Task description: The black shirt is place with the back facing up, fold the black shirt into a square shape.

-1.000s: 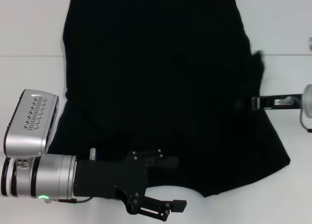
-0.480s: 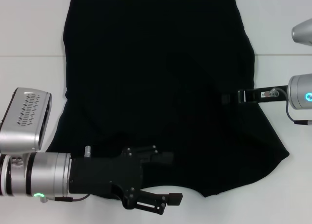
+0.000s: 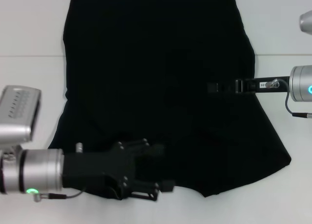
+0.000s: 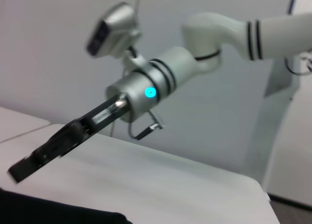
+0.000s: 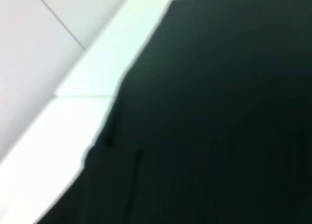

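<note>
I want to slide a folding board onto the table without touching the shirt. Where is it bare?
Bare white table lies beside the large black soft-fabric T-shirt on the robot's left, far half, and on its right beyond the right gripper. Crowded: the near-left corner, where the left gripper sits at the shirt's near edge.

A white table (image 3: 29, 34) with a thin seam line.

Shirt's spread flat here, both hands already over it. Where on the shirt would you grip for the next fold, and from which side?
Probably the shirt's near hem, by the left hand, coming from the robot's side. The edge there lies on white table, so a finger might slip under. The right hand is over mid-fabric, where no edge offers itself.
</note>
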`<state>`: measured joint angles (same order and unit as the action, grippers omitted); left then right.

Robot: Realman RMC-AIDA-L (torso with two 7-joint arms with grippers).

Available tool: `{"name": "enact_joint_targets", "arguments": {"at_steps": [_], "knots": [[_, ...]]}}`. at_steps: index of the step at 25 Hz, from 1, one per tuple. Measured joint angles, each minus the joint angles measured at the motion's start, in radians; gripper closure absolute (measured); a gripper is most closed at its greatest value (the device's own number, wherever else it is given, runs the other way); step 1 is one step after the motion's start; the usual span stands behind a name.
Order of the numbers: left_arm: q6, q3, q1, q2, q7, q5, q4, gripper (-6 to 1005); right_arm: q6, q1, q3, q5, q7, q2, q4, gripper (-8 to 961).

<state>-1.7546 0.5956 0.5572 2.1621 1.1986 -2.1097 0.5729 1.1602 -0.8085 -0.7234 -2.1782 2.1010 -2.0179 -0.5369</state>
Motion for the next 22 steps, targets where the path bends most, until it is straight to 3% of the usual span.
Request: {"name": "enact_joint_targets", "arguments": {"at_steps": [4,9,15,17,22], "knots": [[-0.006,-0.055,-0.022,-0.015,0.141,-0.006,0.04,88,0.057,0.022,-0.001,0.093,-0.087,-0.003,0.006,534],[-0.001,-0.113,-0.075,-0.033,0.35,-0.042,0.137,95,0.065,0.043,0.0,0.144,-0.159,-0.03,0.009,420],[0.032,-0.323,-0.096,-0.068,0.521,-0.19,0.214,104,0.041,0.045,-0.003,0.149,-0.172,-0.042,0.01,208],[0.065,-0.389,-0.095,-0.081,0.56,-0.241,0.221,107,0.04,0.045,-0.005,0.149,-0.172,-0.043,0.011,208],[0.176,-0.412,-0.094,-0.085,0.666,-0.317,0.234,115,0.039,0.044,-0.003,0.15,-0.173,-0.044,0.011,210]]}}
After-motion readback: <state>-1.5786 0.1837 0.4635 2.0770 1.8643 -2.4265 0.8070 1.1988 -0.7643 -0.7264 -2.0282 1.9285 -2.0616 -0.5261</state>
